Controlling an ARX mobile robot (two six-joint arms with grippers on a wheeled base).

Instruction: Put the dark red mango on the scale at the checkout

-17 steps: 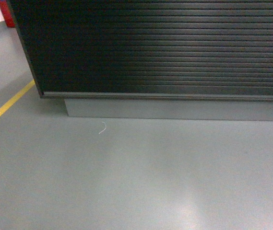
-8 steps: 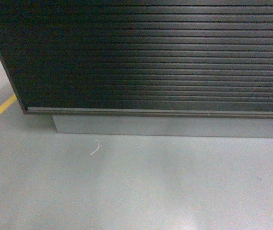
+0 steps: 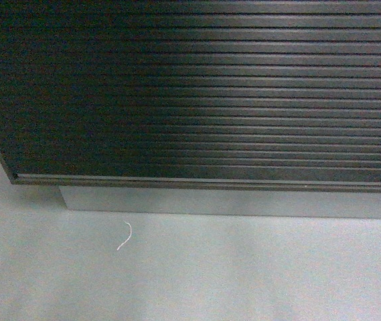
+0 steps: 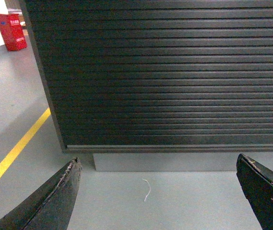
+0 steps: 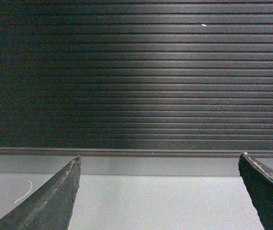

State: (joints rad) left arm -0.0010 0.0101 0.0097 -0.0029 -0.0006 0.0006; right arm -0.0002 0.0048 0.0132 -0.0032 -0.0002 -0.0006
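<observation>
Both pincers are spread wide with nothing between their fingers: the left pincer [image 4: 158,191] shows two dark fingertips at the lower corners of its own wrist view, and the right pincer [image 5: 159,191] shows the same in its view. Neither appears in the head view.

Ahead stands the dark brown-black checkout counter [image 3: 203,93] with its horizontally ribbed slatted front and a grey base plinth [image 3: 230,202] on the grey floor [image 3: 244,274]. Its top is out of frame everywhere, so the dark red mango and the white scale cannot be seen in any view; where they lie cannot be told.

My judgement is that the robot is close to the counter front. The risk from here is that the base or the low-held arms bump the slats or the plinth if the approach carries on, and that any reach made before the arms are raised goes blind.

The left wrist view and the head view show the counter's left corner and a yellow floor line [image 4: 14,153] beside it, and only the left wrist view shows a red box [image 4: 10,31] far off. A small white curl of string [image 3: 124,236] lies on the floor near the plinth, at the left edge of the right wrist view.
</observation>
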